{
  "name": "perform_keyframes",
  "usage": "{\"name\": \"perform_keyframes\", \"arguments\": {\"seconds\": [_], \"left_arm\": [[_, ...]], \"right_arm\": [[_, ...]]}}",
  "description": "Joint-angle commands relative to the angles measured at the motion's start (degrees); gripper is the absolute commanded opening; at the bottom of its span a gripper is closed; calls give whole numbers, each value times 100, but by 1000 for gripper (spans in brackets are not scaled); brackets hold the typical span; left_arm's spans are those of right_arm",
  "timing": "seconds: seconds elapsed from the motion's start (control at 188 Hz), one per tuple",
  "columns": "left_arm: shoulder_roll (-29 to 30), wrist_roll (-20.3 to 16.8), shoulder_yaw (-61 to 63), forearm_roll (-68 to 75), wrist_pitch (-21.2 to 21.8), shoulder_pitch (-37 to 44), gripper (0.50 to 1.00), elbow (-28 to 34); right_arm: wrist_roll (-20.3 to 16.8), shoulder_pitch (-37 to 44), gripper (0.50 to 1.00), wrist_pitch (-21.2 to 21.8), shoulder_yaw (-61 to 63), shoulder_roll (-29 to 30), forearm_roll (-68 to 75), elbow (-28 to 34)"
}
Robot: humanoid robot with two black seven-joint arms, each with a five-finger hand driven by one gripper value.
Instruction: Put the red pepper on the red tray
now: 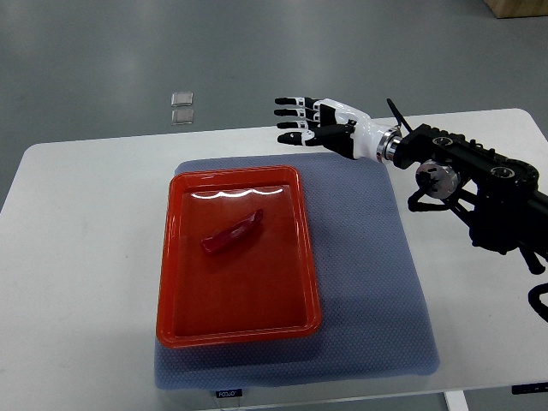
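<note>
A red pepper (232, 233) lies inside the red tray (291, 300), a little above its middle, slanted from lower left to upper right. My right hand (301, 120) comes in from the right edge and hovers over the table's far edge, above and to the right of the tray. Its fingers are stretched out flat and hold nothing. It is well apart from the pepper. The left arm does not show.
The tray sits on a blue-grey mat (377, 274) on a white table (77, 257). The black right arm (479, 180) lies over the table's right side. Two small clear squares (181, 107) lie on the floor beyond the table.
</note>
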Motion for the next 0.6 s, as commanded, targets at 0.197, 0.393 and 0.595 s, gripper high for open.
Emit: {"name": "perform_keyframes", "arguments": {"seconds": [0.197,0.393,0.595], "left_arm": [[0,-1,0,0,0,0,1000,0],[0,-1,0,0,0,0,1000,0],[0,-1,0,0,0,0,1000,0]], "right_arm": [[-592,-442,889,35,121,-78,2563,-531],[-575,-556,897,202,121,-96,2747,-567],[-540,-556,913,263,112,-140,2712,-584]]}}
